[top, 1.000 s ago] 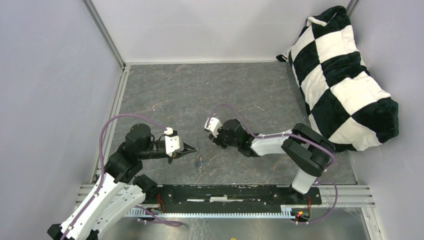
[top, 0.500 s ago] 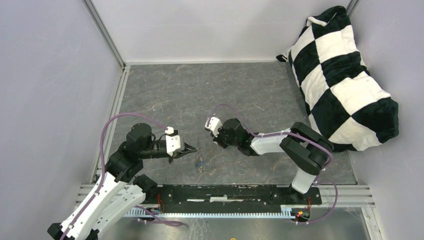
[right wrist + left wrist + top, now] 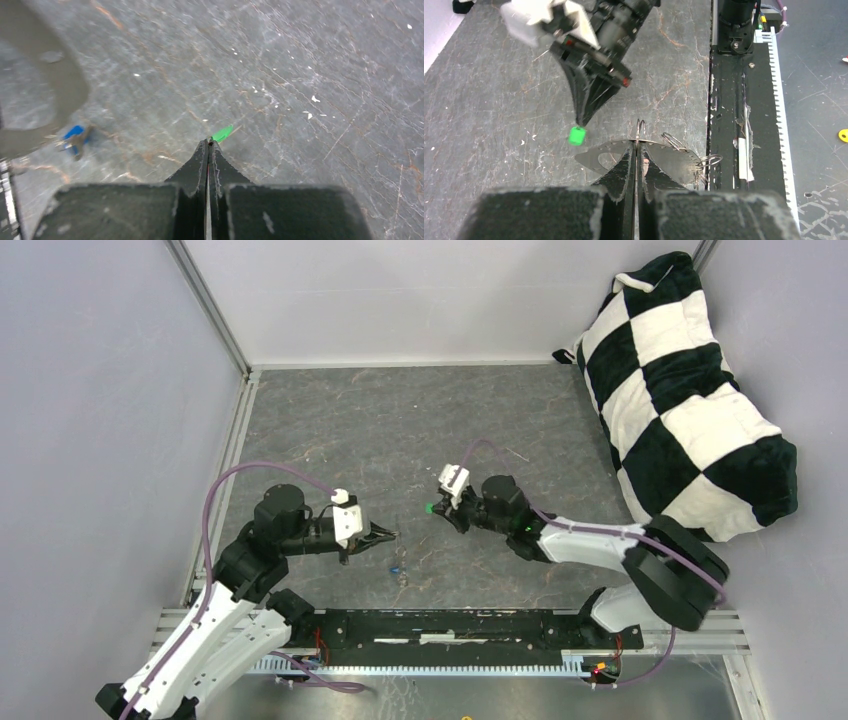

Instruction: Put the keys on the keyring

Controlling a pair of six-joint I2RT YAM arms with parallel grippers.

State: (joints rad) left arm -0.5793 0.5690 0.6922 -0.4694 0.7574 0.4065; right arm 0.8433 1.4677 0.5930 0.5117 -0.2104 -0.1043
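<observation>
1. Because the left gripper [image 3: 636, 150] is pinched fully shut on the thin wire of the keyring [image 3: 640, 127], only a short arc rises past its fingertips. The rest of the loop trails off to the right in the left wrist view. The wire could twist or slide in that narrow pinch when pushed, turning its opening away from the key.
2. The right gripper [image 3: 208, 145] is also closed tight, holding the green key [image 3: 223, 132] at its very tips with just the plastic head poking out. So small a hold could let the key pivot or drop on contact with the wire.
3. Whether the key's hole is exposed or buried between the fingers cannot be told. If it is buried, threading would likely fail and need a regrasp.
4. The green key hangs above the table [image 3: 350, 430], near the keyring but apart from it, slightly to the right and farther away. Both targets are tiny, so a small misalignment could make the key hit the left fingers, not the wire.
5. The blue key [image 3: 397, 567] hangs from the keyring held by the left gripper, nearer than both grippers. A bump from the right arm could swing it toward the near rail.
</observation>
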